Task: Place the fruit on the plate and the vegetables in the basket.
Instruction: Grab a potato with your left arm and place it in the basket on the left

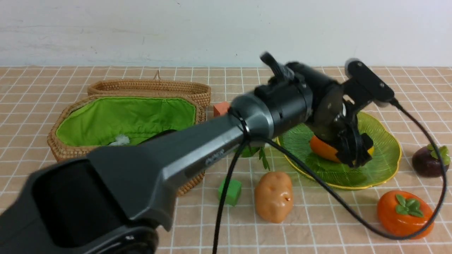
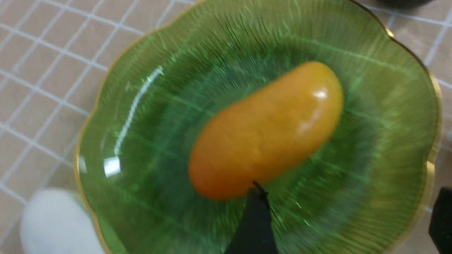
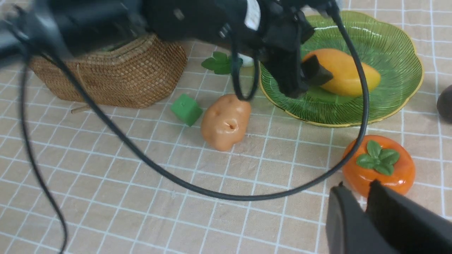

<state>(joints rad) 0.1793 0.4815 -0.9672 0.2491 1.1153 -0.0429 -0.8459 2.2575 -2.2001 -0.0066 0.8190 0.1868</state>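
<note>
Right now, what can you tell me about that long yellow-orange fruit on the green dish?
A glossy, plastic-looking toy mango, oblong, orange shading to yellow at one end. It lies on its side near the middle of the ribbed green plate. The left gripper hangs open over its orange end; whether a fingertip touches it is unclear.

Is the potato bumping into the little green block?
Apart. The front view shows a strip of checked cloth between the potato and the green block.
</note>
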